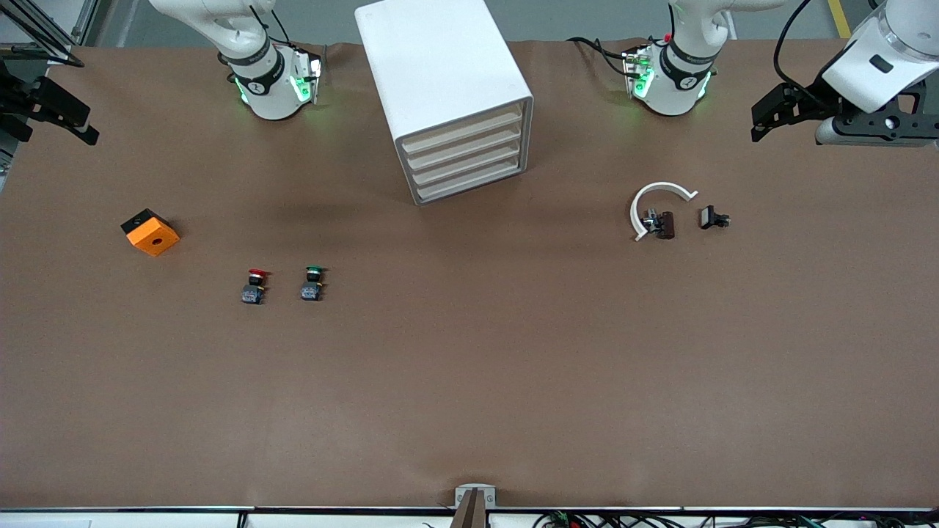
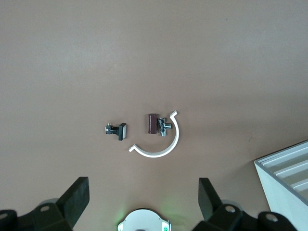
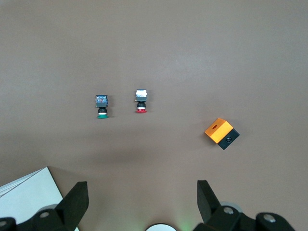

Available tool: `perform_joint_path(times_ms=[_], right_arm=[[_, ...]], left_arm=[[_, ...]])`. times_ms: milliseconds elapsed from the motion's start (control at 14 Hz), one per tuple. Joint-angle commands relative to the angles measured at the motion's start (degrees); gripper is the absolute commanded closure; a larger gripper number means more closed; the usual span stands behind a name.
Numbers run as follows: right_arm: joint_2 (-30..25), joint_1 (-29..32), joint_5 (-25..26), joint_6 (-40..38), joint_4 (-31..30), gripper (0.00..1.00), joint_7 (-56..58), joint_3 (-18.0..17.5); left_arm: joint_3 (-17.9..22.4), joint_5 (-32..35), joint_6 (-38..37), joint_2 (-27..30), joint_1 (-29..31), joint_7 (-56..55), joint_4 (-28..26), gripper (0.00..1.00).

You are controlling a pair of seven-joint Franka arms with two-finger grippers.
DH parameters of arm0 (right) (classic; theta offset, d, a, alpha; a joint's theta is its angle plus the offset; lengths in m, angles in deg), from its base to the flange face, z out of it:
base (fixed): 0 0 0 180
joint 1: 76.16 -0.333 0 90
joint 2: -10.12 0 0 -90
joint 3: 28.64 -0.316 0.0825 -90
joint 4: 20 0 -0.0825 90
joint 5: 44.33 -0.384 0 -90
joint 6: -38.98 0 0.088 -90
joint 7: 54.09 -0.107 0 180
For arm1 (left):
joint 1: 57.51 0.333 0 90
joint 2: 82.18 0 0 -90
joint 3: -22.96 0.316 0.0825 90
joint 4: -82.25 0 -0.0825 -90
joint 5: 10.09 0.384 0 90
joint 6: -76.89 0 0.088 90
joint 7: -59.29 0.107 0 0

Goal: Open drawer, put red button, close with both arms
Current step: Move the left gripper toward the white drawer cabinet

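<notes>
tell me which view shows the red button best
The right wrist view: the red button lies in open sight beside the green button, red cap and body both distinct. The front view shows it smaller, on the table between the orange block and the green button. The left wrist view does not show it.

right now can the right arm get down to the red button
Probably yes. The red button stands alone on bare table toward the right arm's end, apart from the green button beside it. The right hand is open, up in the air, with nothing between.
</notes>
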State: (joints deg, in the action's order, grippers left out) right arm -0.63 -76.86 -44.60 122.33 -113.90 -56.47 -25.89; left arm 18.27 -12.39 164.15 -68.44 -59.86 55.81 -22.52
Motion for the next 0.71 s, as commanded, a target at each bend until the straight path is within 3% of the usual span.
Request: perform_joint_path(times_ms=[0,641], right_arm=[[-0.2,0.5,0.4,-0.5,0.6,0.00,-0.2,-0.6],[-0.2,0.5,0.5,-0.5,0.6,0.00,-0.1,-0.6]], left_arm=[[-0.3,1.2,-1.0,-0.6,-0.4,0.0,1.4,0.00],[-0.3,1.1,-1.8,-5.6,-0.5,-3.5,1.0,0.00]])
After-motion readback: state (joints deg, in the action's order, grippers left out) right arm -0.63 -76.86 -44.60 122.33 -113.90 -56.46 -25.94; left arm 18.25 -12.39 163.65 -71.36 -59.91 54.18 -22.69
